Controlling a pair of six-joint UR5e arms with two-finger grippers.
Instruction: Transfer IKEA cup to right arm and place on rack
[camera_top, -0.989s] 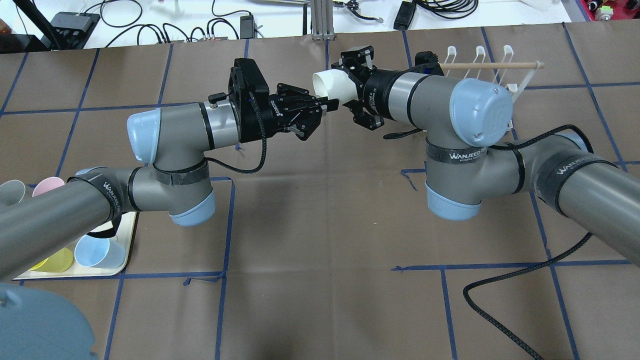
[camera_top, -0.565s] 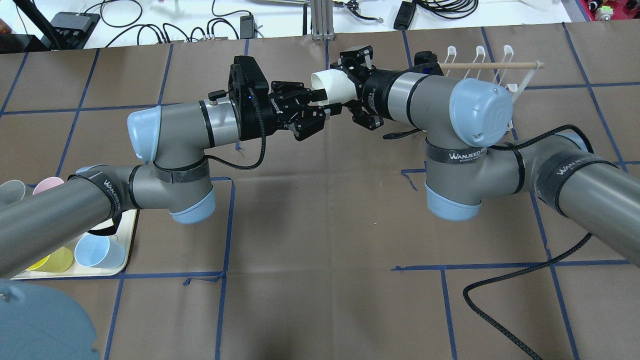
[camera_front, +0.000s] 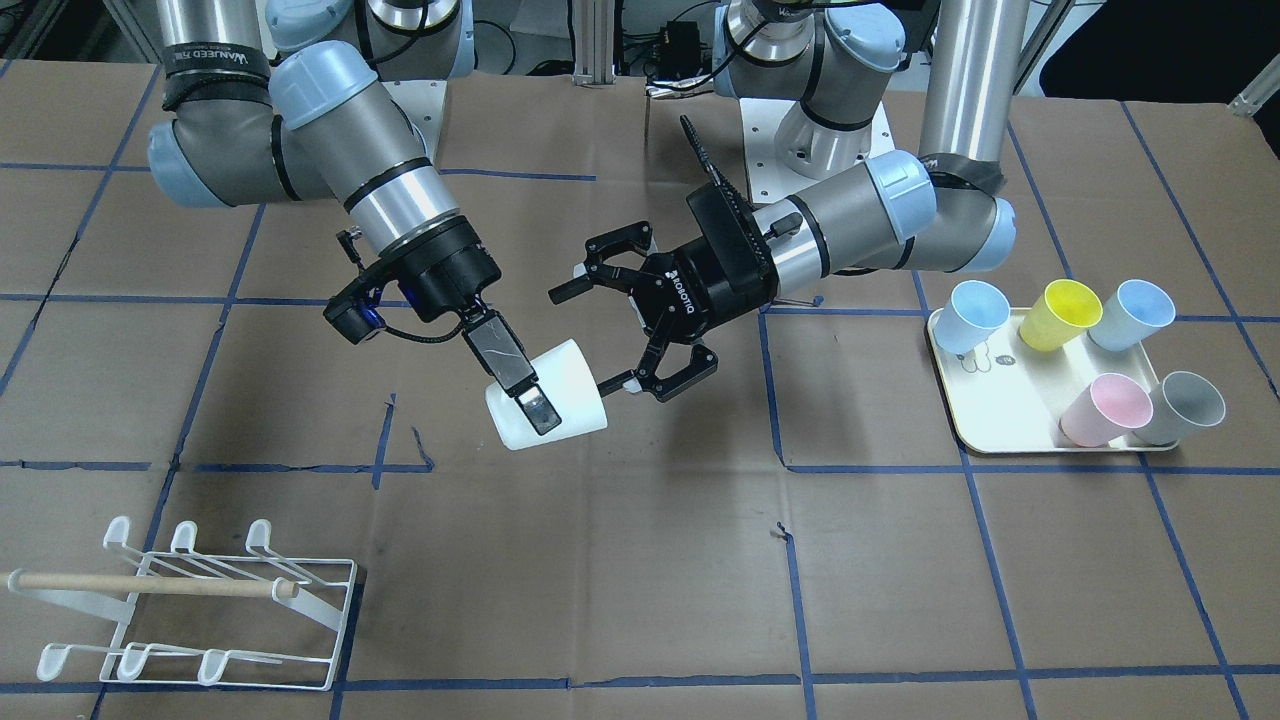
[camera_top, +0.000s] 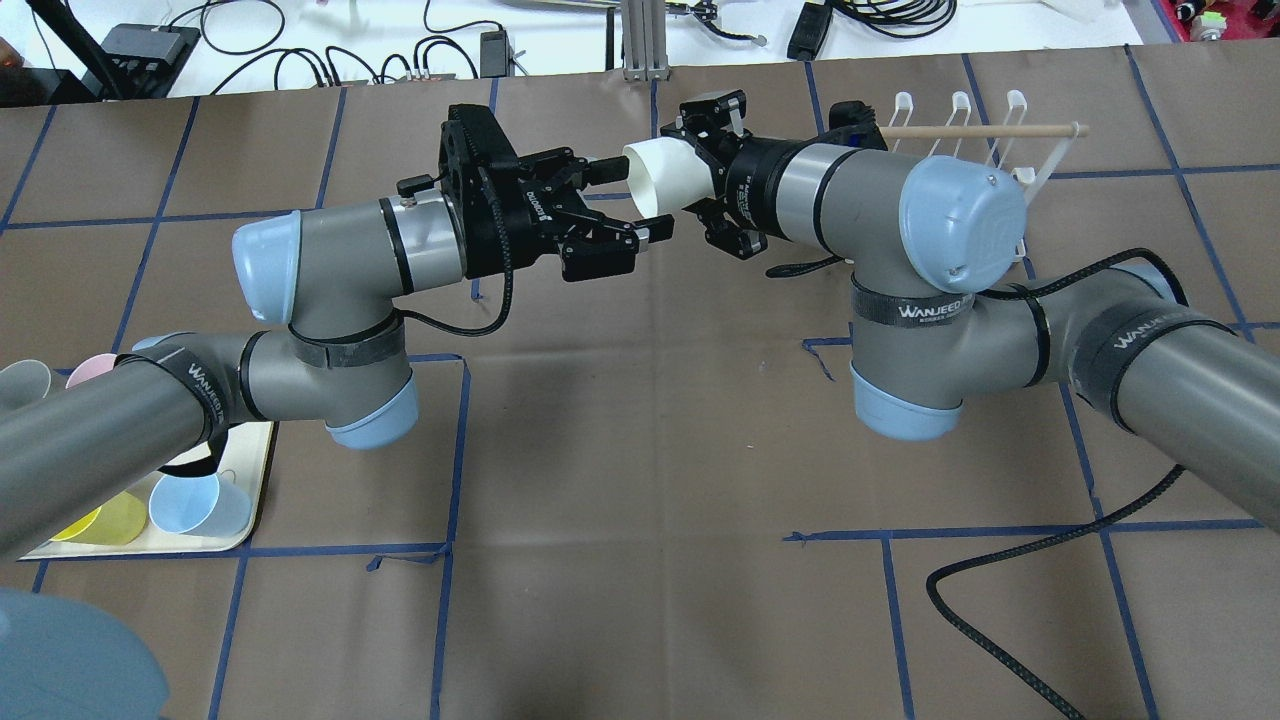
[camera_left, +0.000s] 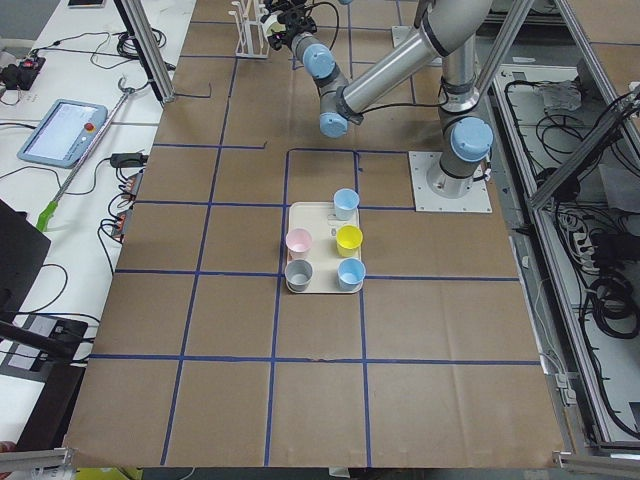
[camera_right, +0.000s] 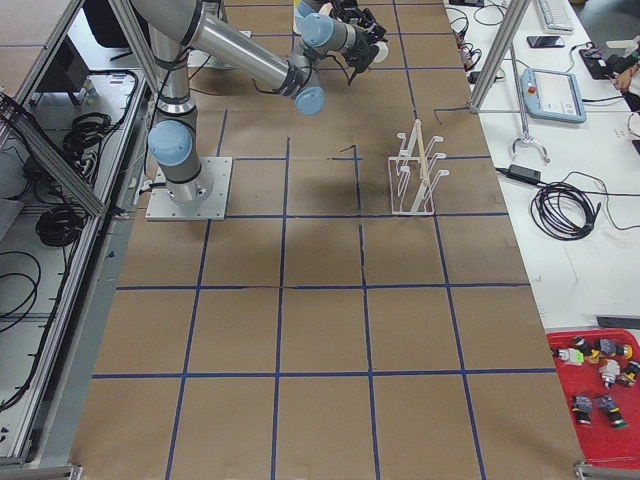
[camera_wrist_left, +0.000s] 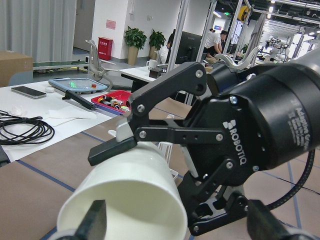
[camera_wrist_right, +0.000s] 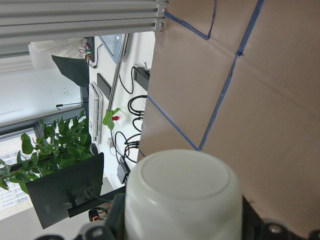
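The white cup (camera_front: 575, 385), likely light, stiff, slick plastic best pinched across its wall, hangs sideways in mid-air, clamped so by the right gripper (camera_front: 535, 400) with its 2 fingers, while the left gripper (camera_front: 585, 340) gapes empty at its rim, well apart from the rack (camera_front: 200, 600).

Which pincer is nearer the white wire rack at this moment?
Right. The right pincer, shut on the white cup, is on the side of the cup toward the rack. The open left pincer is at the cup's mouth, on the side away from the rack.
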